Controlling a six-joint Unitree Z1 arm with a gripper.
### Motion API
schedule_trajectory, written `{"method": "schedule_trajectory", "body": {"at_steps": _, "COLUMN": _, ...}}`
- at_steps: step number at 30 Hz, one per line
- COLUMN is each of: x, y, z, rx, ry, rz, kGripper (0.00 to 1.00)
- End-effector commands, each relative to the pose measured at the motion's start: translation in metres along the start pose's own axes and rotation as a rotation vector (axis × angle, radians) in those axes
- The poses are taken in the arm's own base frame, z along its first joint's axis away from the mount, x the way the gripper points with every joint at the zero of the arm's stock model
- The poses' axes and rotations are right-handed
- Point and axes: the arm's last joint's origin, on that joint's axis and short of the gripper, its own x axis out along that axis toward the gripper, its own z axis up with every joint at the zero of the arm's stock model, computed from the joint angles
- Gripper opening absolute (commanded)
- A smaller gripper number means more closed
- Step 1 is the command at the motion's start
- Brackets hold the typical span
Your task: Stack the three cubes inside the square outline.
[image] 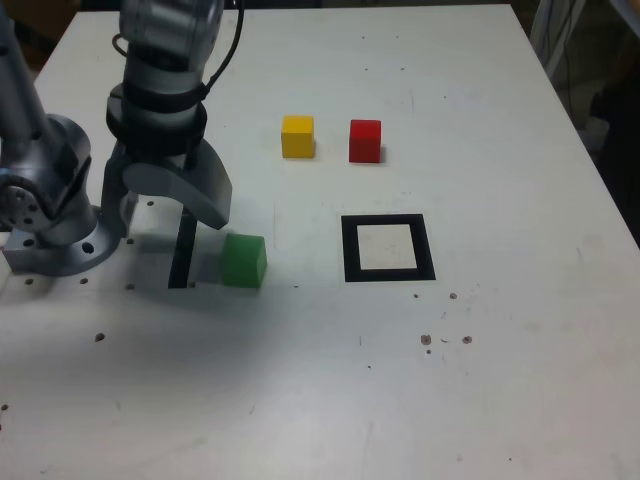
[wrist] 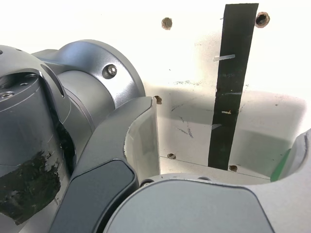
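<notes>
A: Gripper (image: 170,205) condition?
B: Spread wide. Wrist view shows the two jaws well apart, with the black strip (wrist: 233,87) and white tabletop (wrist: 189,53) visible between them.
A: Position in exterior view?
B: Above the tabletop at the exterior view's left, beside the arm's base (image: 65,235), close to the black strip.
A: Green cube (image: 244,261)?
B: On the tabletop, just to the exterior view's right of the strip. In the wrist view only a green sliver shows, largely hidden behind one jaw.
A: Yellow cube (image: 298,137) and red cube (image: 365,141)?
B: Both on the tabletop, farther up the exterior view than the green. Yellow to the left, red to the right, near each other with a gap between.
A: Square outline (image: 352,250)?
B: Flat on the tabletop, thick black border, pale inside. Located to the exterior view's right of the green cube and below the red cube in that view.
A: Stack status?
B: Three cubes separate, each outside the outline
</notes>
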Motion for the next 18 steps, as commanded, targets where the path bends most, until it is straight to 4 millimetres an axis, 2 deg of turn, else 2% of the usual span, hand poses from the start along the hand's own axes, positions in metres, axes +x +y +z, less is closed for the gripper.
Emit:
{"method": "schedule_trajectory", "body": {"at_steps": 1, "x": 0.001, "y": 0.000, "z": 0.001, "rx": 0.000, "ry": 0.008, "rz": 0.004, "kGripper": 0.99}}
{"method": "schedule_trajectory", "body": {"at_steps": 12, "x": -0.003, "y": -0.001, "z": 0.014, "rx": -0.001, "ry": 0.045, "rz": -0.010, "kGripper": 0.97}}
{"method": "schedule_trajectory", "body": {"at_steps": 15, "x": -0.012, "y": 0.001, "z": 0.013, "rx": -0.009, "ry": 0.003, "rz": 0.011, "kGripper": 0.98}}
{"method": "schedule_trajectory", "body": {"at_steps": 18, "x": -0.030, "y": 0.004, "z": 0.011, "rx": -0.014, "ry": -0.046, "rz": 0.052, "kGripper": 0.98}}
